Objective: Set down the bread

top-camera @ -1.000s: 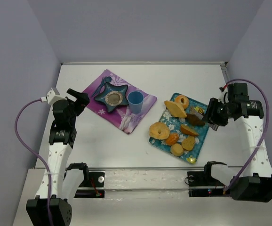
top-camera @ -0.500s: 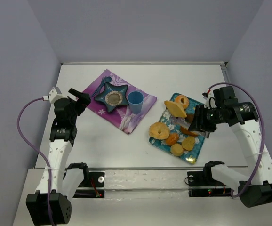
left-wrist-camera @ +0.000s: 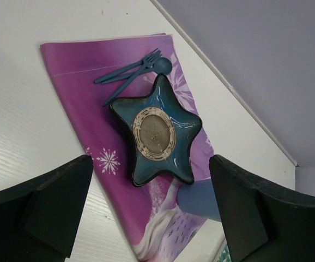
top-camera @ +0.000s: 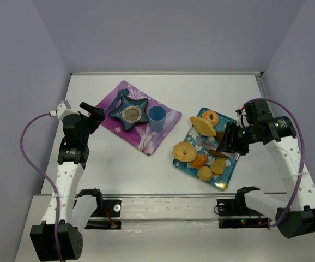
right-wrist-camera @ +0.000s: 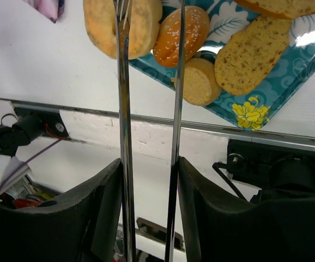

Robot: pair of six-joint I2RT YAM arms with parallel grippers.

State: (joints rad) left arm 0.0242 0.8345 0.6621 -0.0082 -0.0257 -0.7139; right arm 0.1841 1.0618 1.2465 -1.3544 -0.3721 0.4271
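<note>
Clamping metal tongs [right-wrist-camera: 123,109] between its fingers, the right gripper [right-wrist-camera: 149,174] hangs over the teal tray [right-wrist-camera: 304,54]. One blade crosses a ring pastry [right-wrist-camera: 100,22], the other the bread [right-wrist-camera: 187,33], which lies on the tray between that pastry and a round bun [right-wrist-camera: 200,82]. The left gripper [top-camera: 94,113] stands spread wide beside a purple mat [left-wrist-camera: 76,82].

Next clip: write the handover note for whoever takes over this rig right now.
Left gripper: open, empty, beside the purple mat.
Right gripper: shut on metal tongs that reach over the tray.
Bread: lying on the tray among the other pastries, one tong arm crossing it, not lifted.
Done: tongs in hand at the tray.
Left: grip the bread, lift it and place it.
</note>
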